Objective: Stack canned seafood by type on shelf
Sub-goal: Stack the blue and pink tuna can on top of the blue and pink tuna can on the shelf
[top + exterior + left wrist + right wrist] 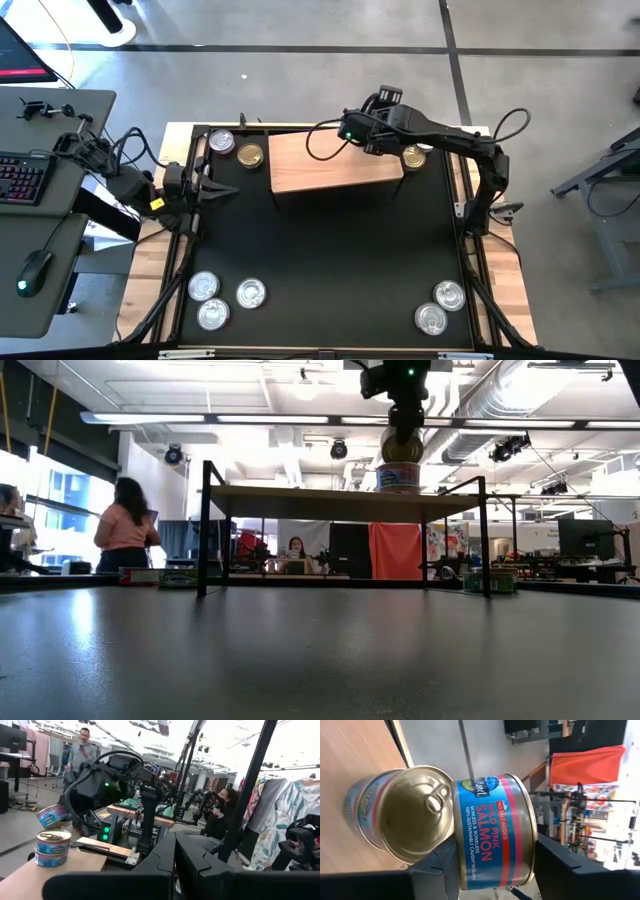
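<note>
We note the right hand (492, 865) clamped on 1 salmon can (495, 832), held above the 2-can stack (52, 849) at the shelf (330, 165) right end. Next move, we judge: level it, centre it, lower, release. Label reads "WILD PINK SALMON", "NO SALT ADDED". Left hand (215, 185) waits at the desk's left, fingers together.

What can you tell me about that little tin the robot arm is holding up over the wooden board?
The round flat salmon tin has a blue side label with red bands reading "Wild Pink Salmon" and a metal rim. The right gripper clamps its sides between dark fingers, holding it tipped just above a stack of two similar gold-lidded tins. That stack stands near the right end of the light-brown wooden shelf.
</note>
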`<action>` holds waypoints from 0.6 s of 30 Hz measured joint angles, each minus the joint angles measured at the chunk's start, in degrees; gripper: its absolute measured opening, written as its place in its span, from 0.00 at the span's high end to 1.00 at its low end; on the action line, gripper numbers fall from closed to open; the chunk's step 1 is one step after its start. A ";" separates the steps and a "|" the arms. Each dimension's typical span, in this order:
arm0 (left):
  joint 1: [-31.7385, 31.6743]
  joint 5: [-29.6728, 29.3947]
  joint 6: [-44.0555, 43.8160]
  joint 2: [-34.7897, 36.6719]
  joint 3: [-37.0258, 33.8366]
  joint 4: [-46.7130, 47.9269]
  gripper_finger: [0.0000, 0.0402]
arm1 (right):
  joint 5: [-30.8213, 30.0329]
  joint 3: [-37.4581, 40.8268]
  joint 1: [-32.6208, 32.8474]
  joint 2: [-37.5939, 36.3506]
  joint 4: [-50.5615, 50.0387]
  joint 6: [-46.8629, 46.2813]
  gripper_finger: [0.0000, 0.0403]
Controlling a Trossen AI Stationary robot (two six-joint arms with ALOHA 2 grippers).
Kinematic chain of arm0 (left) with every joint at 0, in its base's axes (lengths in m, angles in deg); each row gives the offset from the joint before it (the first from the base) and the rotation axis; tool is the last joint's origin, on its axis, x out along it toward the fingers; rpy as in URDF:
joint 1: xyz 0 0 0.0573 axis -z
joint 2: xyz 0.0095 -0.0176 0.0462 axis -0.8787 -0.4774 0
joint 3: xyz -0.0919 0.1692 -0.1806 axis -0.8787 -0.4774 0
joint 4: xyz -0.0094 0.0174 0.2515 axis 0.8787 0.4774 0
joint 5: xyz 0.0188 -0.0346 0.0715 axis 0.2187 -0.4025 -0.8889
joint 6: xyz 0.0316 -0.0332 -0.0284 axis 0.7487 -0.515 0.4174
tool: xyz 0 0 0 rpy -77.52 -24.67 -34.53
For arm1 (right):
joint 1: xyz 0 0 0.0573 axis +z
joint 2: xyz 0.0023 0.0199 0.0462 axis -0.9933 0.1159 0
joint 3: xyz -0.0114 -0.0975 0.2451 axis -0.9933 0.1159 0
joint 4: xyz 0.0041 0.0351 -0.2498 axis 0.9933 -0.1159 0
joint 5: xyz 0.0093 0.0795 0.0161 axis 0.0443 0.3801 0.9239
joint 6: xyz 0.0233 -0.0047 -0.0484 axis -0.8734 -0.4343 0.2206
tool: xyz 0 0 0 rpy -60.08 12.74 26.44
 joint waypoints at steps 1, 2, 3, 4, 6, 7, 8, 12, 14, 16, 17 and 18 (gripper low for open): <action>0.00 -0.02 0.02 -0.21 0.00 0.00 1.00 | 0.61 0.30 0.13 0.00 0.33 -0.02 0.58; 0.00 -0.02 0.03 -0.37 0.00 0.02 1.00 | 0.78 0.53 0.24 0.02 0.19 -0.04 0.58; 0.00 -0.02 0.04 -0.46 0.00 0.04 1.00 | 0.39 0.69 0.50 0.02 0.21 0.00 0.58; 0.00 -0.02 0.02 -0.49 0.00 0.08 1.00 | -0.32 0.85 0.79 0.01 0.57 -0.02 0.58; 0.00 -0.12 0.03 -0.46 0.00 0.03 1.00 | -2.21 1.13 1.04 0.02 1.14 0.15 0.58; 0.00 -0.14 0.07 -0.44 0.00 0.00 1.00 | -2.30 1.14 1.02 0.01 1.11 0.17 0.58; 0.00 -0.13 0.08 -0.44 0.00 0.02 1.00 | -2.25 1.16 0.94 0.02 1.10 0.17 0.58; 0.00 -0.15 0.07 -0.45 0.00 0.08 1.00 | -2.31 1.16 0.84 0.00 1.09 0.17 0.57; 0.00 -0.15 0.04 -0.44 0.00 0.44 1.00 | -2.24 1.16 0.90 0.02 1.08 0.15 0.50; 0.00 -0.13 0.02 -0.47 0.00 0.77 1.00 | -2.26 1.18 0.94 0.00 1.10 -0.43 0.43; 0.00 -0.13 0.02 -0.47 0.00 0.83 1.00 | -2.13 1.18 0.94 0.00 1.10 -0.86 0.40; 0.00 -0.14 0.00 -0.45 0.00 1.03 1.00 | -1.98 1.18 0.92 0.00 1.12 -1.26 0.39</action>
